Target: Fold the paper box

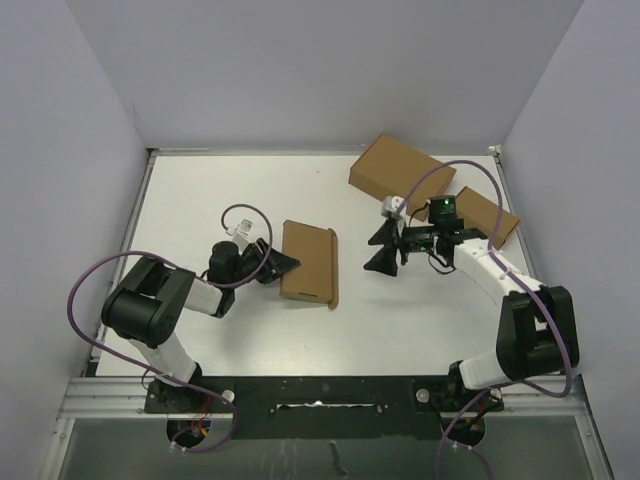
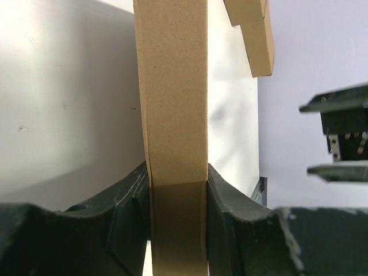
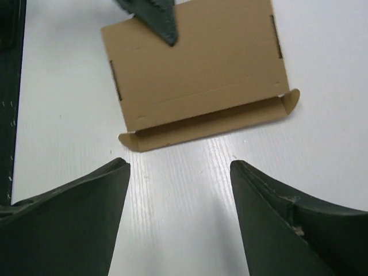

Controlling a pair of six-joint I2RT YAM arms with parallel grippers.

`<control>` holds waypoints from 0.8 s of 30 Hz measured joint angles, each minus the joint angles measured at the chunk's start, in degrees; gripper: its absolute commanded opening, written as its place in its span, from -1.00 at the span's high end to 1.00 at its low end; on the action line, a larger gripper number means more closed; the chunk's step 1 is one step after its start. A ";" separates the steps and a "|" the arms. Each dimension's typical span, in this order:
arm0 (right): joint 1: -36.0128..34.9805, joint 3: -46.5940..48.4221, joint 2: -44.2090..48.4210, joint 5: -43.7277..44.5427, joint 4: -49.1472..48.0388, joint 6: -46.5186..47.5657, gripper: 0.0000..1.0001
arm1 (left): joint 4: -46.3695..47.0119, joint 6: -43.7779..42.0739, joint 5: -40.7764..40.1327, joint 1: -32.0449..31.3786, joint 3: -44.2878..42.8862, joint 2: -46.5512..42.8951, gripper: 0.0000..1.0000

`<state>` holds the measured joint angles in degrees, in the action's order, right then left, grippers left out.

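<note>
At frame left in the top view, the left arm reaches toward centre. The left gripper (image 1: 276,268) is pinched on the left edge of the paper box (image 1: 308,262). Its wrist cam confirms: both fingers (image 2: 221,198) press flat vs. the cardboard, no gap.

The box lies on the white table (image 1: 200,200) just left of frame centre, lid down, looking nearly closed. Along its right side runs a narrow flap (image 1: 333,270) w/ small tabs (image 3: 291,99) at each end. Slots (image 3: 276,35) are cut near the short edges. Whether the flap sits flat or slightly raised can't be told.

Right of centre, the right gripper (image 1: 385,246) hangs w/ its claw spread wide and nothing between the fingers. It is apart from the box and aimed at the flap side.

Upper right sits the largest box (image 1: 397,170), and further right a narrow box (image 1: 488,215) is partly behind the right arm. Neither is touched.

Step in hand, by the look of it: closing the front, i.e. left arm anchors the box while the right lines up on the flap. The next move prob. calls for the right claw to come in low, catch the flap edge and turn it over or tuck it, tabs toward slots, w/o shoving the box out of the left pinch.

No brand, label or readable writing shows on any box, just plain brown card.
</note>
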<state>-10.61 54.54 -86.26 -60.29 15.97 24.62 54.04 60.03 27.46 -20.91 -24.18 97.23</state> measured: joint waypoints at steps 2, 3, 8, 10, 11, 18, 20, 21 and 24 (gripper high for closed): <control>-0.46 -4.44 4.81 -2.34 -0.48 8.46 -0.68 | -0.02 1.60 0.22 0.55 0.22 0.00 0.54; -1.14 -7.08 7.08 -3.39 -0.46 13.53 -0.69 | 0.00 2.49 0.26 0.74 0.22 0.00 0.54; -5.46 -12.39 9.42 -5.40 4.68 35.10 -0.62 | 0.04 6.05 0.35 1.16 0.22 0.00 0.54; -7.67 -12.39 8.68 -4.92 6.27 41.53 -0.57 | 0.04 7.32 0.37 1.29 0.28 0.00 0.54; -8.85 -12.39 8.28 -4.31 6.84 44.09 -0.51 | 0.04 7.93 0.42 1.40 0.33 0.00 0.54; -17.53 -12.39 4.63 2.45 8.55 53.33 -0.23 | 0.57 10.95 0.48 2.16 0.66 0.00 0.54; -19.37 -12.41 4.09 4.50 8.31 54.27 -0.14 | 1.31 11.67 0.48 2.27 1.11 0.00 0.54; -20.04 -12.41 3.89 5.46 8.02 54.40 -0.10 | 1.66 12.02 0.52 2.32 1.31 0.00 0.54; -21.42 -12.41 3.41 7.98 6.40 53.66 0.01 | 2.93 13.05 1.01 2.40 1.55 0.09 0.54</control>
<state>-32.03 42.13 -82.85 -52.31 22.37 78.28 56.97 73.08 28.47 -18.50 -22.63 97.32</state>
